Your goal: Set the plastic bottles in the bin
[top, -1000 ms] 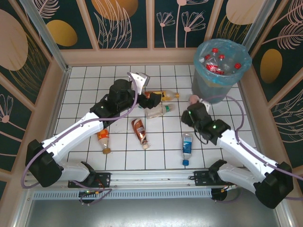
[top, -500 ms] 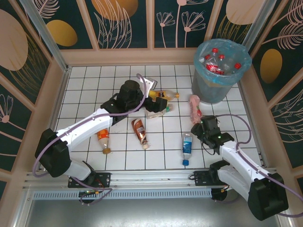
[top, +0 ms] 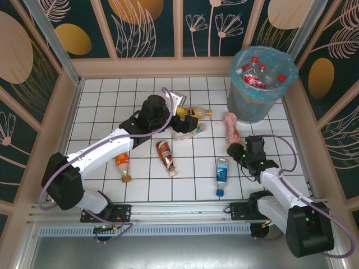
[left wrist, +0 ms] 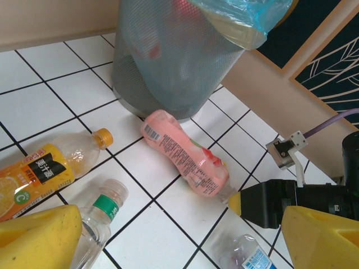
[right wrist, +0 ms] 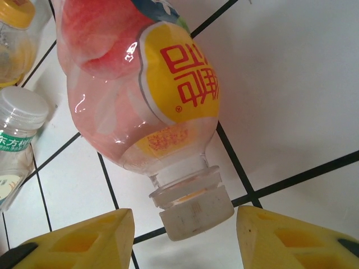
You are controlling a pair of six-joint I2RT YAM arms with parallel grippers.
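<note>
A pink-labelled plastic bottle lies on the tiles just in front of the bin, which holds several red-capped bottles. My right gripper is open, its yellow fingertips either side of the bottle's white cap without touching it. My left gripper is open above a clear green-labelled bottle. An orange-juice bottle lies beside it.
More bottles lie on the tiled floor: a brown-labelled one, an orange-labelled one and a blue-labelled one. Wooden walls ring the floor. The right gripper's black body shows by the pink bottle's neck.
My right arm has drawn back toward the near edge, uncovering the pink bottle, and now lines up with its cap. My left gripper has shifted right, over the clear bottle.
</note>
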